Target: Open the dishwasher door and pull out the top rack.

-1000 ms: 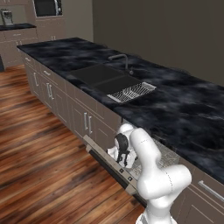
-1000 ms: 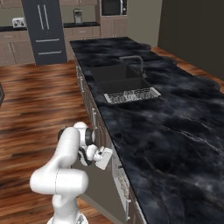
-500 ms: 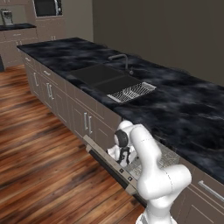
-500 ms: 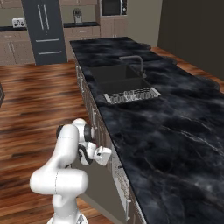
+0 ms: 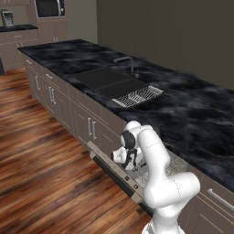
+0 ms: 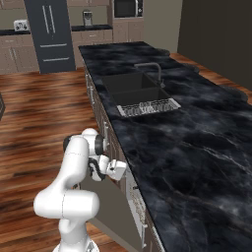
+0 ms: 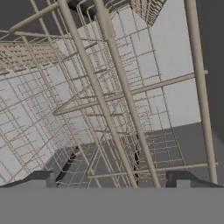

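**Inspector A:** Nearest item first. The dishwasher door (image 5: 114,170) is already partly down: it slopes up and out from the cabinet run, its dark edge strip toward the wood floor (image 5: 41,160). I judge the first half of the task done.

**Inspector B:** Agreed. The step in hand is then the rack. Where does the claw (image 7: 113,179) stand?

**Inspector A:** Over the open door, at the mouth of the machine, just under the desk (image 6: 197,162). In the hand view its two dark fingertips (image 7: 41,177) rise wide apart at the bottom, spread about as far as they go. Nothing sits between them; the claw holds nothing, and I cannot confirm it touches any wire.

**Inspector B:** And the top rack (image 7: 109,100)?

**Inspector A:** Straight ahead of the claw, very close: thin beige wires cross the whole hand view, with the pale inner wall behind. In the left base view a patch of the grid (image 5: 171,167) shows to the right of the arm, inside the opening under the desk edge. It appears not yet drawn out.

**Inspector B:** Next move, in your judgement?

**Inspector A:** Settle the spread fingertips around one front wire of the rack, pinch it, then pull straight back toward the floor side, level, so the rack runs out over the door. Farther along the desk, the sink (image 5: 107,80) and the wire drying tray (image 5: 137,96) are well apart from the work.
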